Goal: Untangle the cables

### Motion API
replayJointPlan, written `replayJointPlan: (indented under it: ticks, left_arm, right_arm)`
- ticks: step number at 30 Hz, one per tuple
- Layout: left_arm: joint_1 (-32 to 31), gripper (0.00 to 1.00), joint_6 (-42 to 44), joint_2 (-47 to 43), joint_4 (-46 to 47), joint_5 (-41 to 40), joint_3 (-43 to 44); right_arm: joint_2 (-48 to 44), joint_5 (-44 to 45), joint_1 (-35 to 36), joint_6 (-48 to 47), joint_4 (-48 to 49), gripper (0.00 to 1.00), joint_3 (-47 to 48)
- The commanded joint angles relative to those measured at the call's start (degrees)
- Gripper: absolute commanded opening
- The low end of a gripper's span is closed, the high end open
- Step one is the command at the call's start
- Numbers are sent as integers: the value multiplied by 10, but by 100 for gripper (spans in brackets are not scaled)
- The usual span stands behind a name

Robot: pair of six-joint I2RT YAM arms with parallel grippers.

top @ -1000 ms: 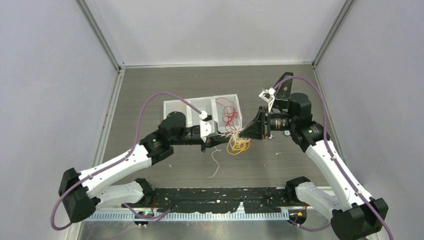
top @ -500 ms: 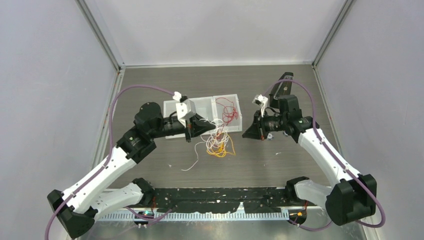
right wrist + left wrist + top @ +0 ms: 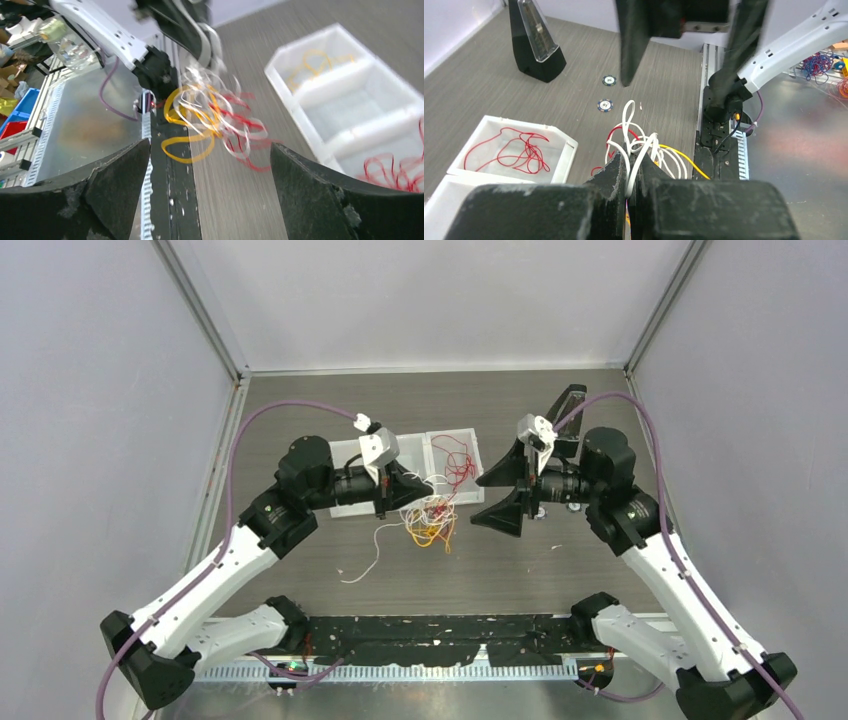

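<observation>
Top view, left side: one white strand [image 3: 362, 562] is trailing out of the bunch and dangling loose above the grey tabletop [image 3: 300, 405], curling toward the near-left.

The left hand [image 3: 407, 492] is reaching in sideways over the front of the white tray [image 3: 412, 448]. It is clenched on several white wires of the cable bunch [image 3: 428, 518]. In the left wrist view the fingers [image 3: 616, 172] are pressing together with white loops standing up between them (red and yellow-orange strands are showing just behind).

The cable bunch is hanging from that hand just in front of the tray, with mixed white, red and yellow-orange loops and its lower loops well above the tabletop.

The tray's right compartment is holding loose red cables [image 3: 458, 462]. In the right wrist view the far compartment is holding yellow-orange cables [image 3: 310, 62], and that view is blurred.

The right hand [image 3: 497, 495] is hovering just right of the bunch, spread wide and holding nothing.

A black wedge-shaped stand [image 3: 570, 405] is sitting on the tabletop behind the right arm.
</observation>
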Motion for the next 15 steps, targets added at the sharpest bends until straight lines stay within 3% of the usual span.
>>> replayJointPlan:
  ticks: [1, 7, 12, 15]
  left_arm:
    - [1, 0, -41, 18, 6, -10, 40]
    - [0, 0, -118, 26, 52, 17, 43]
    - [4, 0, -173, 29, 64, 33, 52]
    - [12, 0, -202, 24, 91, 60, 56]
  right_arm:
    - [7, 45, 60, 67, 91, 95, 20]
    - [67, 194, 117, 38, 143, 100, 5]
    - [113, 230, 145, -11, 175, 68, -33]
    - [113, 255, 146, -49, 171, 32, -65]
